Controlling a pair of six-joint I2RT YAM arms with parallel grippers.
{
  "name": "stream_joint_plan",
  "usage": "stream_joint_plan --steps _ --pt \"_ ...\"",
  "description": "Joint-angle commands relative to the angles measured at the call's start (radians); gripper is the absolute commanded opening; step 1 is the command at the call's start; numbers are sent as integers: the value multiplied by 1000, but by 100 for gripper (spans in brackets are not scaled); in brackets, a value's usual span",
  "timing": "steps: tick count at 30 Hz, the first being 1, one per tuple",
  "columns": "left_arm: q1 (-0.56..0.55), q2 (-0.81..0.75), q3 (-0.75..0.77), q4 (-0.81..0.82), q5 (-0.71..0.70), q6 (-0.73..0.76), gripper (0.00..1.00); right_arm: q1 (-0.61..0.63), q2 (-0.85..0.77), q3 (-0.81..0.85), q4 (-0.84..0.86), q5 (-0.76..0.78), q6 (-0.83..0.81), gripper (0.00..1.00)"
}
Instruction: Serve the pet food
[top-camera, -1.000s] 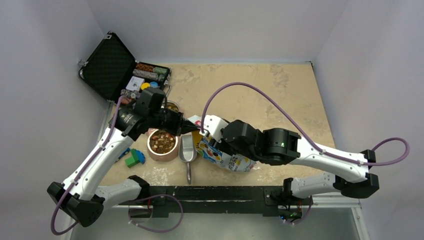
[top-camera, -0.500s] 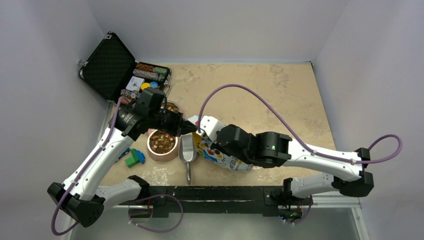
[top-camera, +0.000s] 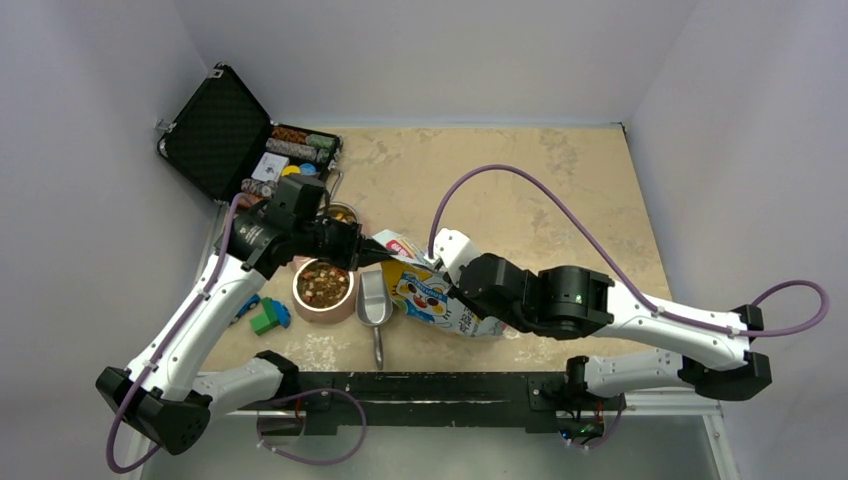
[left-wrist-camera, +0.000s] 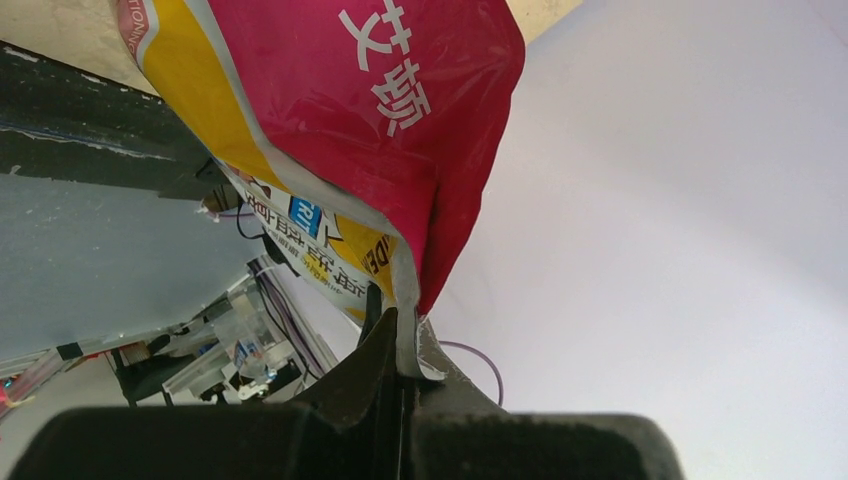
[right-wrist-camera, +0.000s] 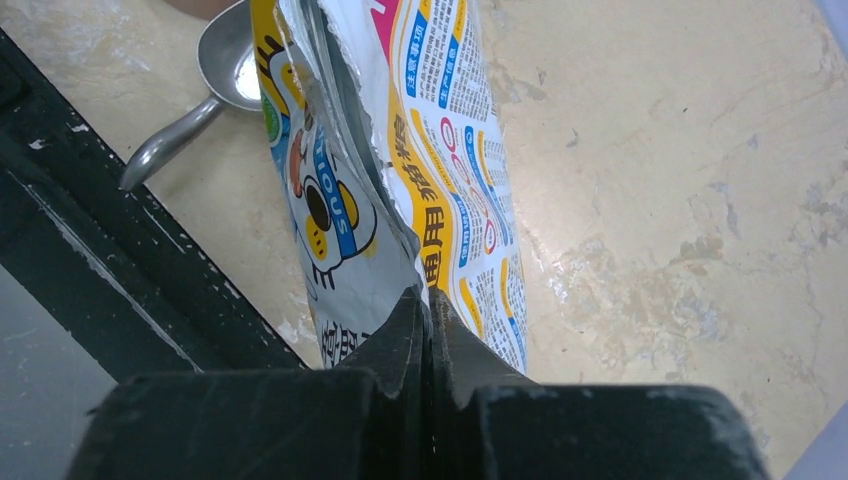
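The pet food (top-camera: 323, 285) fills a tan bowl (top-camera: 303, 307) at the left of the table. To its right lies its glossy bag (top-camera: 440, 303), printed red, yellow and blue. My left gripper (top-camera: 376, 256) is shut on the bag's top corner. In the left wrist view the silver inner edge of the red bag (left-wrist-camera: 400, 100) is pinched in the left gripper (left-wrist-camera: 405, 325). My right gripper (top-camera: 438, 264) is shut on another edge of the bag. The right wrist view shows the right gripper (right-wrist-camera: 428, 302) clamping a fold of the bag (right-wrist-camera: 440, 150). No kibble shows inside the bag.
A metal scoop (top-camera: 375, 303) lies between bowl and bag, handle toward the near edge; the scoop (right-wrist-camera: 225, 75) also shows in the right wrist view. An open black case (top-camera: 215, 140) of round chips stands at the back left. Toy blocks (top-camera: 266, 318) lie near the bowl.
My right gripper has closed on the bag's edge, and the right arm has shifted a little to the right with it. The left gripper has kept its hold.
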Motion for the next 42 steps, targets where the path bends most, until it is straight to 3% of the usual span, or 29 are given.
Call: stream_joint_plan --steps 1,10,16,23,30,35,40,42 --pt "66 -40 43 8 -75 -20 0 -17 -36 -9 -218 169 23 0" --pt "53 -6 54 33 -42 42 0 -18 -148 30 -137 -23 7 0" --pt "-142 14 104 35 -121 85 39 -19 -82 81 -70 -45 31 0" --pt "-251 27 48 56 -114 65 46 -37 -55 107 -33 -63 59 0" --pt "-248 78 14 187 -162 34 42 -185 -124 68 14 -250 -5 0" --pt "-209 160 137 114 -225 144 41 -233 -127 68 -28 -337 -82 0" --pt "-119 139 102 151 -211 152 11 -233 -124 56 -135 -345 -94 0" --pt "-87 117 90 166 -213 144 0 -233 -150 32 -173 -317 -92 15"
